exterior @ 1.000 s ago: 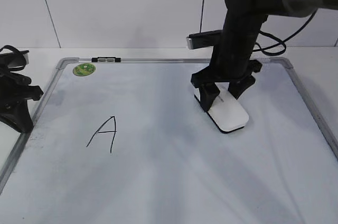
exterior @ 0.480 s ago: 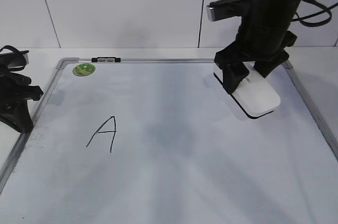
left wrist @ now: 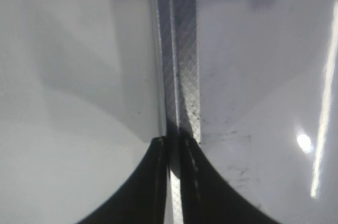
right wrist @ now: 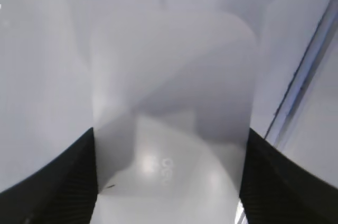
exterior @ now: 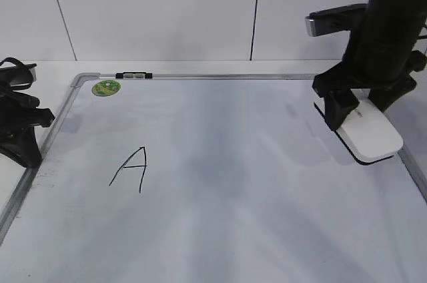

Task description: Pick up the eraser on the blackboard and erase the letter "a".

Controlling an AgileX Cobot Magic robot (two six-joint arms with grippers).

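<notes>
Exterior view alone shows capital "A" (exterior: 131, 168); right hand (exterior: 365, 101) clamps eraser (exterior: 369, 133); left hand (left wrist: 174, 182) closed.

The right pincer (exterior: 361, 105) has carried the eraser (exterior: 369, 133) steadily to the right and slightly toward the back over the last second. Earlier it sat over the middle of the blackboard (exterior: 220, 77); half a second ago it was partway toward the right frame; now the eraser's far end reaches that frame rail. The arm above the pincer has moved with it and now stands at the picture's right edge. The board surface left of the pincer, previously covered by it, is now exposed.
</notes>
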